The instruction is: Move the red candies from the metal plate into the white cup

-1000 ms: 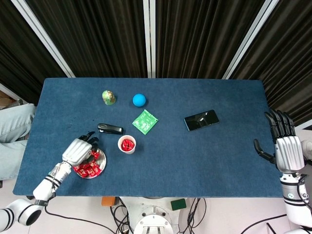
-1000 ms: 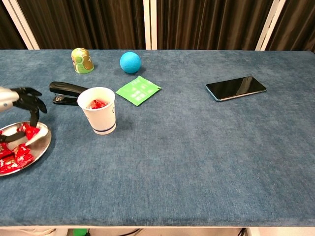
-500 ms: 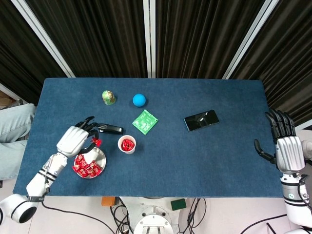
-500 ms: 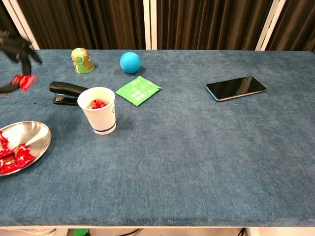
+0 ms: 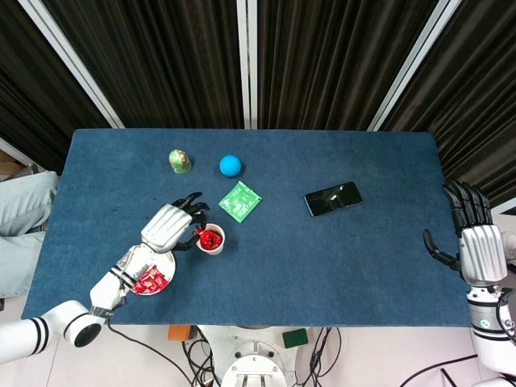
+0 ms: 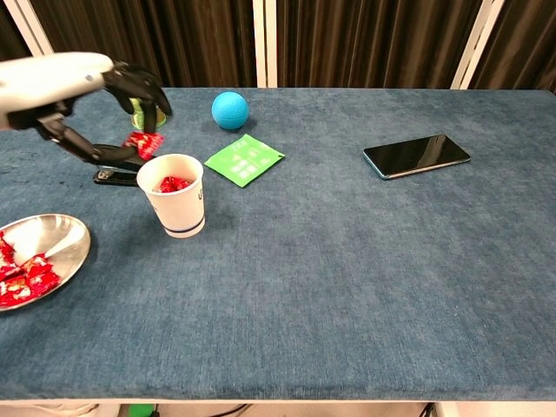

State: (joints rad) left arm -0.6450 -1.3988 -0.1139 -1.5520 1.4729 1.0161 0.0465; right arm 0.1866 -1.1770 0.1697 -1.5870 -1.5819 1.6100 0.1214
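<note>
Dark pleated curtains behind; in front, a counter (image 5: 322, 250) under napped blue cloth, soft and matte. On it, left of centre, a white cup (image 6: 173, 195), paper by the look, tapered, a few red candies already inside. Just above its rim on the far-left side, the left hand (image 6: 130, 95), pinching one candy (image 6: 143, 143) in crinkled red foil between thumb and fingertip, other fingers arched. Delivery step in hand: judged to need a short carry over the cup mouth, then a loosening of the pinch. More red candies (image 6: 22, 278) heaped on the metal plate (image 6: 65, 239), shallow, round, mirror-bright, near the counter's left front edge. Right hand (image 5: 476, 242) far off at the right edge, fingers spread, holding nothing.
</note>
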